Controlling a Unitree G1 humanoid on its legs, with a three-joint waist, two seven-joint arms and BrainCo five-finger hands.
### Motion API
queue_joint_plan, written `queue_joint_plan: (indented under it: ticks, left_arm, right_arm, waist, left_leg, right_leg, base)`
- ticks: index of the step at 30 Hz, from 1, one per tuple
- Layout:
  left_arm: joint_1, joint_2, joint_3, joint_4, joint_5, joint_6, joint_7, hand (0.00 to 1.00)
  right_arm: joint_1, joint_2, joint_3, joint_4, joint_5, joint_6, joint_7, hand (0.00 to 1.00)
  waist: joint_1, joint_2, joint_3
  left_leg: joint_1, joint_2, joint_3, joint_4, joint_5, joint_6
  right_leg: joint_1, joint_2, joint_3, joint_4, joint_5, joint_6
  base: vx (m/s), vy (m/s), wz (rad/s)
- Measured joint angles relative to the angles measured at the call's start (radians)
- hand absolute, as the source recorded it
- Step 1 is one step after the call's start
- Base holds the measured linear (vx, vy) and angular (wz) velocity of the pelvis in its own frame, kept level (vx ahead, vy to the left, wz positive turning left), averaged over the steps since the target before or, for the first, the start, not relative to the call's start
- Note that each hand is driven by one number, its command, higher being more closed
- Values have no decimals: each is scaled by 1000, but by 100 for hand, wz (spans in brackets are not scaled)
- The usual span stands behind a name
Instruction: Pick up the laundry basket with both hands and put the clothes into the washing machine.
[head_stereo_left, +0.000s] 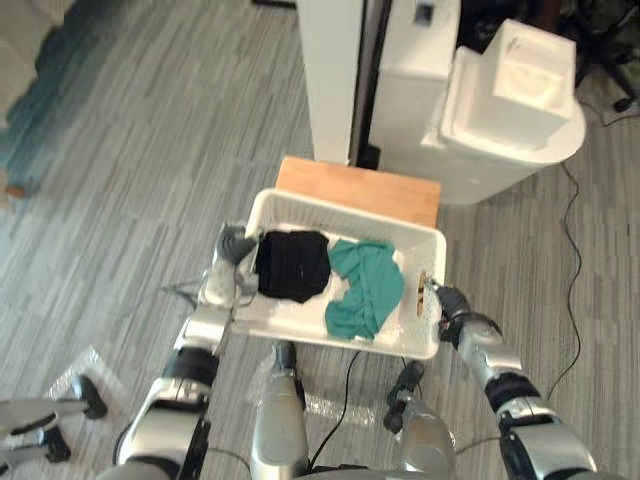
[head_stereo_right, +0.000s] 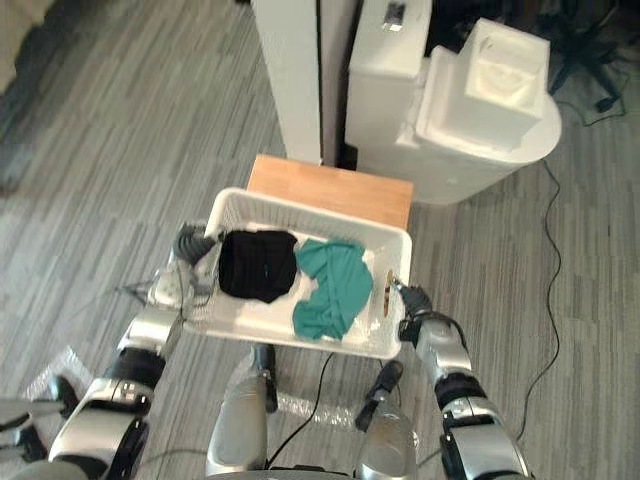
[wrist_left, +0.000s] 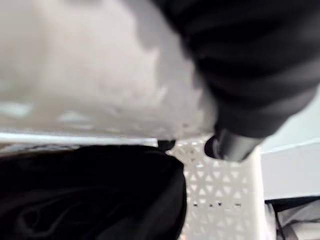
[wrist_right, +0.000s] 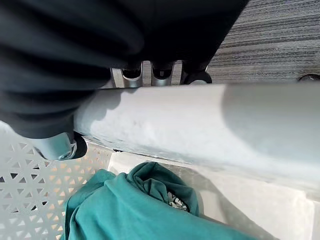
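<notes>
The left hand (head_stereo_left: 228, 266) comes in at the lower left and is clamped on the left rim of the white laundry basket (head_stereo_left: 345, 212). Its fingers are hooked over the edge. In the left wrist view its thumb (wrist_left: 232, 145) reaches over the rim onto the perforated inner wall.

The basket sits crosswise in front of the robot, between the two hands. Its far edge overlaps the near edge of a small wooden table (head_stereo_left: 360, 188). Whether it rests on that table or hangs above it cannot be told.

Inside the basket, a black garment (head_stereo_left: 292, 265) lies bunched against the left wall, just by the left hand. A teal garment (head_stereo_left: 365, 288) lies crumpled beside it, towards the right, and the two touch near the middle.

The right hand (head_stereo_left: 447, 300) grips the right rim. In the right wrist view its fingers (wrist_right: 150, 75) curl round the outside of the thick rim, while the thumb (wrist_right: 57, 146) presses on the inside, just above the teal cloth.

A tall white panel (head_stereo_left: 330, 80) stands beyond the table on the grey striped floor (head_stereo_left: 130, 150). To its right stands a white rounded unit (head_stereo_left: 500, 150) with a foam block (head_stereo_left: 525, 80) on top.
</notes>
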Motion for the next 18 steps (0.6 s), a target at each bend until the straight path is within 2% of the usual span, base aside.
queue_joint_plan:
  ticks: [3,6,8,10,11,12,13,14,15,16,17,18]
  left_arm:
    - [146,-51,39,-71,-29,-18,-21,100]
    - [249,-92,52,-100,-37,-39,-35,100]
    - [280,-115,55,-101,-44,-39,-46,100]
    - [306,-136,54,-109,-44,-39,-47,100]
    - [324,-139,54,-122,-44,-39,-47,100]
    - [334,-141,56,-130,-44,-39,-50,100]
    - [344,-151,53,-136,-44,-39,-51,100]
    - [361,-166,58,-141,-45,-40,-52,100]
    - [370,-172,48,-149,-45,-40,-68,100]
    - [377,-182,44,-170,-44,-40,-76,100]
    - [379,-188,45,-185,-44,-40,-81,100]
    - [378,-192,45,-203,-44,-40,-87,100]
  right_arm:
    - [61,-4,-11,-25,-43,3,13,100]
    - [94,-3,-13,-26,-61,2,15,100]
    - [100,-13,-12,-26,-62,2,15,100]
    - [106,-27,-12,-27,-61,2,14,100]
    - [114,-23,-12,-27,-61,2,14,100]
    - [129,-8,-27,-41,-60,2,15,100]
    - [142,-8,-38,-56,-59,3,14,100]
    - [180,0,-54,-88,-55,2,11,100]
    - [216,2,-79,-113,-51,2,11,100]
    - [236,5,-98,-135,-48,2,10,100]
    - [243,11,-112,-146,-44,2,10,100]
    - [260,30,-139,-164,-38,1,9,100]
  waist:
    - [0,2,-77]
    - [3,13,-140]
    - [4,28,-163]
    - [4,47,-172]
    - [4,46,-173]
    - [6,40,-175]
    - [10,50,-176]
    - [6,65,-184]
    - [-1,88,-200]
    - [-11,98,-208]
    - [-18,101,-209]
    - [-27,106,-216]
  left_leg:
    - [71,31,21,-22,-11,-16]
    - [125,80,18,-17,-20,-29]
    - [121,104,17,14,-20,-27]
    - [84,128,18,89,-4,-8]
    - [66,131,9,104,36,1]
    - [54,128,-9,244,-32,-8]
    - [27,138,-23,406,-85,0]
    - [23,133,-41,615,-130,-11]
    - [65,126,-44,685,-137,-29]
    - [96,110,-60,669,-178,-80]
    - [102,97,-81,653,-206,-104]
    - [110,60,-113,621,-246,-123]
  right_leg:
    - [56,35,10,-24,-14,-3]
    - [135,100,8,-84,-10,-20]
    - [157,130,6,-109,-9,-33]
    - [157,142,7,-87,-22,-52]
    - [152,140,5,-64,-40,-75]
    - [133,113,-7,-35,-59,-94]
    - [131,111,3,-12,-56,-94]
    - [132,115,15,3,-54,-95]
    - [123,118,22,23,-54,-96]
    - [100,117,36,43,-51,-97]
    - [82,112,46,57,-48,-96]
    - [52,103,74,71,-30,-94]
  base:
    - [39,-59,-21]
    - [51,-120,-10]
    - [-17,-104,0]
    - [-56,-56,5]
    - [-68,-11,10]
    - [-104,-6,0]
    - [-71,32,-14]
    - [-80,111,-23]
    - [-48,156,-24]
    - [-75,181,-24]
    - [-109,178,-42]
    - [-170,222,-46]
